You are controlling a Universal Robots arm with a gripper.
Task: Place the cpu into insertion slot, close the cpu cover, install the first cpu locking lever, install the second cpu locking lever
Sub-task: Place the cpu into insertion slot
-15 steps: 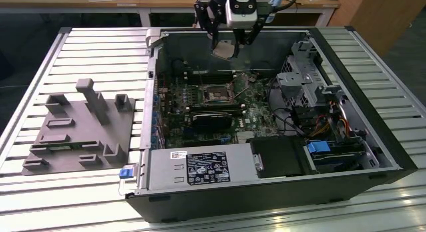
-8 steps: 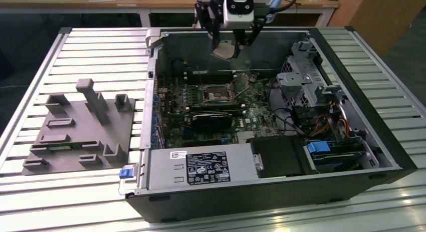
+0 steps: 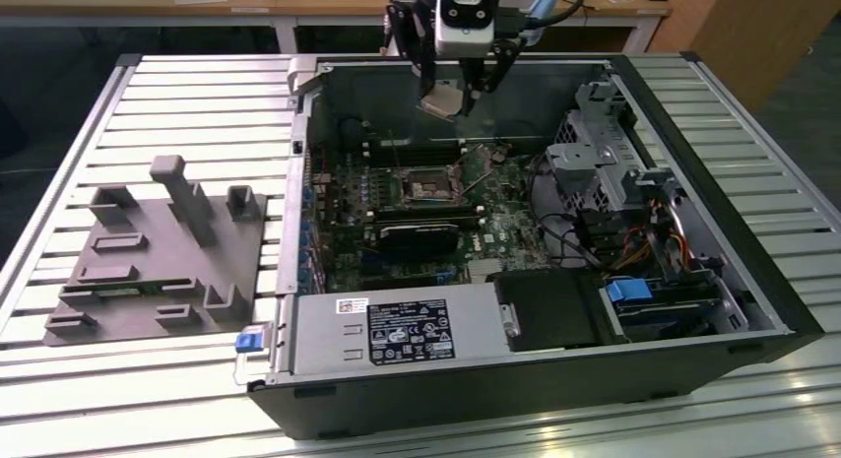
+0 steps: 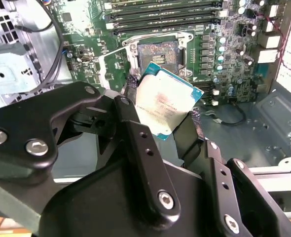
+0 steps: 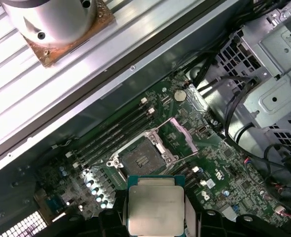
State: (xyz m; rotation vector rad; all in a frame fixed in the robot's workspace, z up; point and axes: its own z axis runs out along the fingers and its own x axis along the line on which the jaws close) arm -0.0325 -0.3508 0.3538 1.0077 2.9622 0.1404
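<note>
Carrying the small, flat, square cpu (image 4: 167,103) with its dull silver-grey metal top, you are working the first step of the task: placing the chip. Your black two-fingered gripper (image 3: 456,86) is clamping the cpu by two opposite edges, one of its fingers (image 4: 130,88) pressing on each side, metal face showing in both wrist views.

You are holding the chip high over the open black desktop computer case (image 3: 394,399), well apart from the green motherboard (image 5: 224,163) below. In the exterior view it is hanging slightly tilted.

The small square dark insertion slot (image 5: 141,159) with its thin shiny rim is lying bare and unobstructed. The thin silver windowed cpu cover (image 5: 184,132) is standing raised just beside it, so nothing is blocking entry. The position of the locking levers I cannot tell.

In my judgement, you are facing a placement that calls for levelling the chip, squaring its edges to the slot's rim, and a gentle vertical descent. A skewed seating is risking damage to the contacts.
</note>
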